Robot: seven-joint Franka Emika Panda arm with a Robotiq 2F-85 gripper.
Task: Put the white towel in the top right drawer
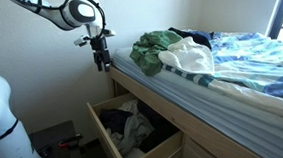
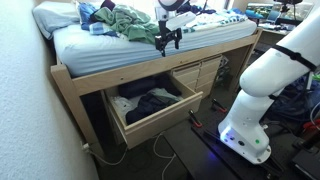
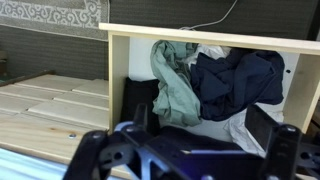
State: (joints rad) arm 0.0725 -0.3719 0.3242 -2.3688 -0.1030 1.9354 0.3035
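The white towel (image 1: 187,56) lies crumpled on the bed beside a green garment (image 1: 152,50); in the exterior view from the bed's foot I cannot pick it out of the clothes pile. Below the bed edge a tan wooden drawer (image 1: 104,138) (image 2: 158,118) stands pulled out, and I take it for the top left drawer. My gripper (image 1: 102,64) (image 2: 163,42) hangs open and empty beside the mattress edge, above that drawer and apart from the towel. In the wrist view the gripper (image 3: 202,113) looks down into the drawer (image 3: 205,38).
The drawer holds a green cloth (image 3: 175,85), dark blue clothing (image 3: 235,80) and some pale fabric (image 3: 238,128). A blue-and-white striped sheet (image 1: 251,61) covers the mattress. More closed drawers (image 2: 195,72) sit in the frame. The robot's white base (image 2: 262,85) stands on a black platform, and cables lie on the floor.
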